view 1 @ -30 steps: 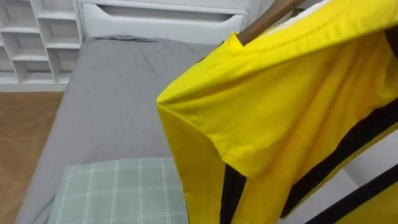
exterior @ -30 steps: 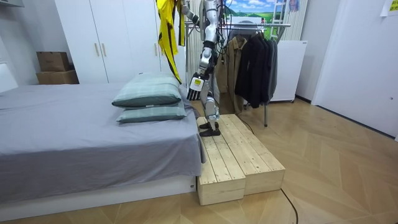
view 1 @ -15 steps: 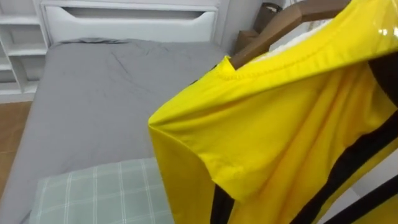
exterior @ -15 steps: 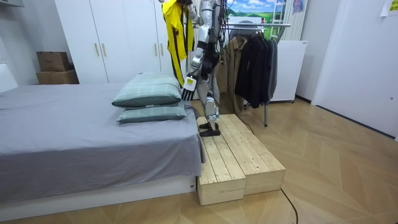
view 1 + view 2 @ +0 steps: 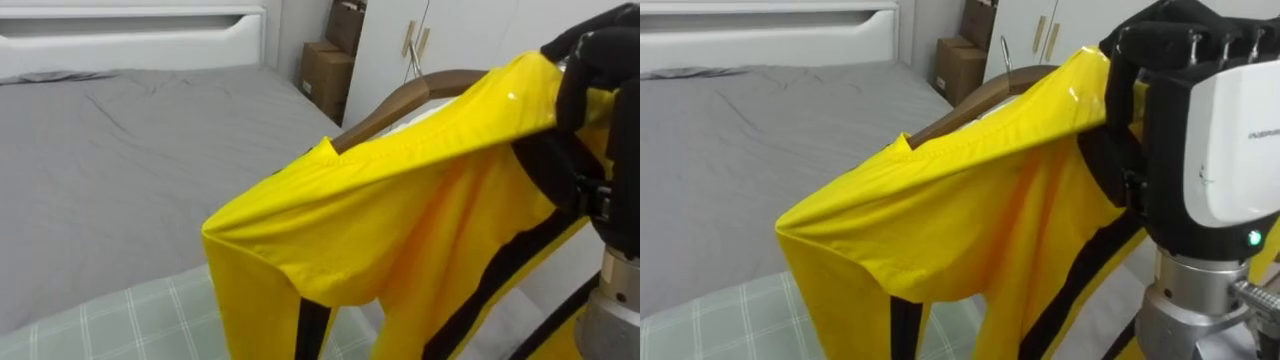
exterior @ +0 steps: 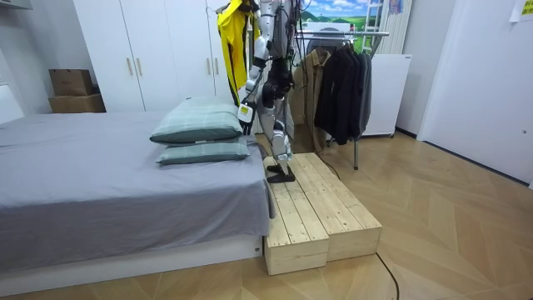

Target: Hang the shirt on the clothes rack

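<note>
The right robot hand (image 5: 1200, 140), raised over the bed (image 5: 730, 130), clenches a yellow shirt (image 5: 970, 190) at its shoulder. The shirt drapes leftward on a wooden hanger (image 5: 960, 105). The left robot hand (image 6: 244, 112) hangs beside 2 pillows (image 6: 200, 125).

Home bedroom: a grey-sheeted bed (image 6: 100, 171) with stacked pillows (image 6: 198, 125) lies at the room view's 9 o'clock, white wardrobes (image 6: 141, 50) stand at 11, and dark coats (image 6: 337, 83) hang on a rack (image 6: 354, 33) at 1.
</note>
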You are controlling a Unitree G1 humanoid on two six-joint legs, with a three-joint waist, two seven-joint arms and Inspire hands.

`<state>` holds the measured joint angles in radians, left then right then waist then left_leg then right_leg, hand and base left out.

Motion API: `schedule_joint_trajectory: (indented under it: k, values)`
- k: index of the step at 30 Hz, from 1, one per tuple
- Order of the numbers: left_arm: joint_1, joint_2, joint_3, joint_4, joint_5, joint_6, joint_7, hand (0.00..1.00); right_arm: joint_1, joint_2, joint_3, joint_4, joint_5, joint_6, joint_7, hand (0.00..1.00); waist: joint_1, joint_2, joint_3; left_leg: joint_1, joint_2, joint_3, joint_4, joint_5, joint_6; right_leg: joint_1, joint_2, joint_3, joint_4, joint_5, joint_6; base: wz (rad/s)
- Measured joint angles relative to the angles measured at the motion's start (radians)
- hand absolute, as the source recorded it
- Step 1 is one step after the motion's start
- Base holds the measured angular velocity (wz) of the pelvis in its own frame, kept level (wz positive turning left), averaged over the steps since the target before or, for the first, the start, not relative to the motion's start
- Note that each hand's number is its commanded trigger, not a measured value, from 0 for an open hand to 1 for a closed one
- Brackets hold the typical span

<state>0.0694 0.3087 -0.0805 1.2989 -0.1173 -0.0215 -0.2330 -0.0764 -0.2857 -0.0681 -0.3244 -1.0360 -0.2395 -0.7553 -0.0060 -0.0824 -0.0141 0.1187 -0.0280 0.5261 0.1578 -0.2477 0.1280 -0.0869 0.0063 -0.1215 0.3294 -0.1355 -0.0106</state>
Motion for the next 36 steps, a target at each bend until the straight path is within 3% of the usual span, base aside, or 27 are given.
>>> schedule_joint_trajectory:
  k: [2, 5, 6, 7, 8, 10, 11, 13, 14, 15, 16, 17, 19, 20, 21, 23, 24, 25, 26, 27, 29, 30, 31, 32, 33, 34, 36]
  values:
    - [0.0, 0.002, 0.001, 0.013, -0.009, 0.004, 0.011, 0.0, 0.0, 0.021, 0.014, 0.0, -0.038, -0.003, 0.009, 1.0, 0.0, -0.001, 0.0008, -0.001, 0.018, 0.028, 0.046, -0.026, -0.046, 0.01, -0.005, -0.038, 0.0, -0.004, -0.007, -0.49]
    - [-0.004, 0.005, -0.001, 0.034, -0.031, 0.017, 0.029, 0.0, 0.001, 0.029, 0.019, 0.002, -0.064, -0.013, 0.032, 1.0, 0.0, 0.003, 0.0053, -0.01, 0.063, 0.04, 0.183, -0.098, -0.174, 0.017, -0.003, -0.043, 0.021, -0.024, -0.038, -0.36]
    - [-0.006, 0.013, -0.001, 0.048, -0.049, 0.018, 0.031, 0.0, 0.003, 0.031, 0.018, 0.002, -0.063, -0.013, 0.038, 1.0, 0.006, -0.009, 0.0067, -0.04, 0.068, -0.038, 0.267, -0.112, -0.197, -0.002, -0.006, -0.003, 0.056, -0.04, -0.054, -0.38]
    - [-0.009, 0.018, 0.001, 0.046, -0.05, 0.018, 0.032, 0.0, 0.004, 0.033, 0.016, 0.002, -0.06, -0.015, 0.038, 1.0, 0.012, -0.014, 0.0073, -0.062, 0.062, -0.118, 0.317, -0.112, -0.198, -0.02, 0.002, 0.033, 0.08, -0.046, -0.054, -0.61]
    - [-0.019, 0.017, 0.013, 0.037, -0.048, 0.024, 0.048, 0.0, 0.003, 0.034, 0.015, 0.004, -0.062, -0.029, 0.041, 1.0, 0.026, -0.016, 0.0117, -0.097, 0.043, -0.257, 0.39, -0.112, -0.197, -0.04, 0.032, 0.096, 0.106, -0.055, -0.064, -0.84]
    - [-0.011, 0.016, 0.045, 0.036, -0.046, 0.042, 0.076, 0.0, 0.006, 0.034, 0.037, 0.005, -0.064, -0.053, 0.041, 1.0, 0.032, -0.01, 0.0134, -0.116, 0.053, -0.28, 0.442, -0.111, -0.196, -0.048, 0.075, 0.144, 0.106, -0.058, -0.071, -0.93]
    - [0.002, 0.016, 0.018, 0.036, 0.005, 0.059, 0.103, 0.0, 0.006, 0.034, 0.058, 0.005, -0.061, -0.064, 0.039, 1.0, 0.031, -0.008, 0.0142, -0.12, 0.052, -0.285, 0.459, -0.096, -0.17, -0.053, 0.096, 0.188, 0.104, -0.057, -0.072, -1.21]
    - [0.047, -0.006, -0.019, 0.036, 0.113, 0.07, 0.128, 0.0, 0.003, 0.032, 0.095, 0.006, -0.062, -0.074, 0.038, 1.0, 0.032, 0.008, 0.0128, -0.131, 0.03, -0.365, 0.488, -0.07, -0.126, -0.058, 0.152, 0.303, 0.093, -0.044, -0.093, -1.44]
    - [0.059, -0.037, -0.017, 0.036, 0.175, 0.076, 0.133, 0.0, 0.002, 0.031, 0.109, 0.005, -0.061, -0.077, 0.038, 1.0, 0.031, 0.03, 0.0115, -0.149, 0.01, -0.44, 0.51, -0.057, -0.105, -0.058, 0.197, 0.399, 0.074, -0.024, -0.108, -1.66]
    - [0.059, -0.06, -0.009, 0.037, 0.215, 0.076, 0.127, 0.0, 0.0, 0.03, 0.133, 0.006, -0.06, -0.071, 0.038, 1.0, 0.037, 0.029, 0.0111, -0.178, -0.036, -0.524, 0.514, -0.02, -0.091, -0.051, 0.234, 0.534, 0.06, 0.011, -0.101, -2.1]
    - [0.059, -0.078, -0.001, 0.034, 0.253, 0.07, 0.115, 0.0, -0.001, 0.034, 0.158, 0.014, -0.06, -0.065, 0.037, 1.0, 0.044, 0.013, 0.0017, -0.178, -0.074, -0.58, 0.429, -0.028, -0.083, -0.04, 0.256, 0.678, 0.035, 0.053, -0.074, -1.74]
    - [0.057, -0.087, 0.003, 0.032, 0.27, 0.064, 0.11, 0.0, -0.004, 0.036, 0.168, 0.02, -0.061, -0.063, 0.037, 1.0, 0.044, 0.012, 0.0, -0.179, -0.085, -0.594, 0.356, -0.03, -0.08, -0.027, 0.264, 0.746, 0.01, 0.077, -0.057, -1.59]
    - [0.042, -0.118, -0.001, 0.026, 0.289, 0.045, 0.101, 0.0, -0.042, 0.025, 0.197, 0.059, -0.059, -0.024, 0.037, 1.0, 0.05, 0.024, 0.002, -0.187, -0.106, -0.645, 0.108, 0.012, -0.078, 0.01, 0.269, 0.96, -0.083, 0.144, -0.015, -1.76]
    - [0.042, -0.12, -0.003, 0.023, 0.288, 0.042, 0.099, 0.0, -0.064, 0.024, 0.207, 0.077, -0.058, -0.014, 0.037, 1.0, 0.064, 0.041, 0.0022, -0.188, -0.102, -0.658, 0.078, 0.021, -0.075, 0.007, 0.266, 0.96, -0.095, 0.157, -0.011, -2.03]
    - [0.03, -0.119, -0.017, 0.015, 0.288, 0.045, 0.098, 0.0, -0.09, 0.02, 0.211, 0.106, -0.058, 0.002, 0.031, 1.0, 0.07, 0.057, 0.0086, -0.183, -0.079, -0.657, 0.065, 0.04, -0.086, -0.032, 0.254, 0.853, -0.098, 0.168, -0.011, -1.47]
    - [0.037, -0.107, -0.057, 0.015, 0.28, 0.056, 0.091, 0.0, -0.085, 0.023, 0.222, 0.129, -0.046, -0.003, 0.019, 1.0, 0.066, 0.082, -0.0009, -0.172, -0.055, -0.613, 0.073, 0.058, -0.078, -0.063, 0.21, 0.653, -0.071, 0.155, -0.017, -1.11]
    - [0.03, -0.095, -0.079, 0.016, 0.28, 0.069, 0.077, 0.0, -0.074, 0.022, 0.22, 0.12, -0.035, -0.018, 0.011, 1.0, 0.029, 0.075, 0.0075, -0.165, -0.029, -0.567, 0.084, 0.059, -0.079, -0.088, 0.189, 0.557, -0.01, 0.091, -0.014, -0.32]
    - [0.022, -0.088, -0.087, 0.016, 0.287, 0.071, 0.067, 0.0, -0.069, 0.019, 0.216, 0.115, -0.029, -0.023, 0.007, 1.0, 0.017, 0.059, 0.0092, -0.162, -0.018, -0.532, 0.088, 0.059, -0.079, -0.11, 0.176, 0.517, 0.042, 0.05, -0.016, 0.36]
    - [-0.005, -0.082, -0.095, 0.016, 0.302, 0.073, 0.052, 0.0, -0.071, 0.008, 0.201, 0.109, -0.005, -0.028, 0.004, 1.0, 0.014, 0.023, 0.0107, -0.162, -0.017, -0.483, 0.118, 0.059, -0.08, -0.162, 0.143, 0.456, 0.156, -0.046, -0.007, 0.56]
    - [-0.022, -0.095, -0.095, 0.017, 0.341, 0.067, 0.042, 0.0, -0.07, -0.008, 0.194, 0.108, 0.018, -0.02, 0.005, 1.0, 0.018, 0.0, 0.0052, -0.174, -0.027, -0.487, 0.175, 0.055, -0.087, -0.164, 0.157, 0.466, 0.171, -0.072, -0.001, 0.46]
    - [-0.026, -0.118, -0.088, 0.018, 0.366, 0.052, 0.018, 0.0, -0.073, -0.019, 0.189, 0.079, 0.017, -0.013, 0.021, 1.0, 0.059, 0.061, -0.0066, -0.178, -0.015, -0.514, 0.167, 0.044, -0.069, -0.116, 0.234, 0.566, 0.057, -0.066, 0.005, -0.5]
    - [-0.026, -0.122, -0.087, 0.017, 0.364, 0.048, 0.008, 0.0, -0.088, -0.005, 0.195, 0.06, 0.017, -0.013, 0.027, 1.0, 0.101, 0.101, -0.01, -0.169, -0.001, -0.508, 0.099, 0.06, -0.039, -0.108, 0.235, 0.549, -0.033, -0.033, 0.012, -1.43]
    - [-0.032, -0.115, -0.082, 0.014, 0.364, 0.049, 0.007, 0.0, -0.112, 0.008, 0.202, 0.062, 0.016, -0.019, 0.029, 1.0, 0.128, 0.099, 0.009, -0.168, 0.018, -0.456, 0.077, 0.068, -0.046, -0.127, 0.205, 0.468, -0.023, -0.026, -0.009, -1.44]
    - [-0.038, -0.101, -0.082, 0.013, 0.364, 0.058, 0.01, 0.0, -0.118, 0.013, 0.208, 0.062, 0.014, -0.023, 0.03, 1.0, 0.138, 0.083, 0.0267, -0.167, 0.022, -0.402, 0.077, 0.069, -0.056, -0.159, 0.107, 0.291, 0.069, -0.023, -0.015, -0.98]
    - [-0.026, -0.095, -0.086, 0.015, 0.366, 0.069, 0.016, 0.0, -0.086, 0.01, 0.219, 0.063, 0.009, -0.021, 0.03, 1.0, 0.142, 0.069, 0.0179, -0.157, 0.018, -0.364, 0.078, 0.053, -0.075, -0.14, 0.013, 0.184, 0.128, -0.012, 0.01, -0.6]
    - [-0.018, -0.094, -0.087, 0.016, 0.366, 0.072, 0.018, 0.0, -0.08, 0.009, 0.229, 0.063, 0.007, -0.021, 0.031, 1.0, 0.145, 0.062, 0.0139, -0.149, 0.015, -0.35, 0.082, 0.04, -0.075, -0.12, -0.027, 0.157, 0.134, -0.027, 0.043, -0.57]
    - [-0.018, -0.093, -0.086, 0.025, 0.366, 0.08, 0.011, 0.0, -0.078, 0.008, 0.26, 0.06, 0.008, -0.021, 0.038, 1.0, 0.141, 0.05, 0.0164, -0.128, 0.024, -0.341, 0.088, 0.032, -0.092, -0.086, -0.028, 0.128, 0.07, -0.04, 0.034, -0.37]
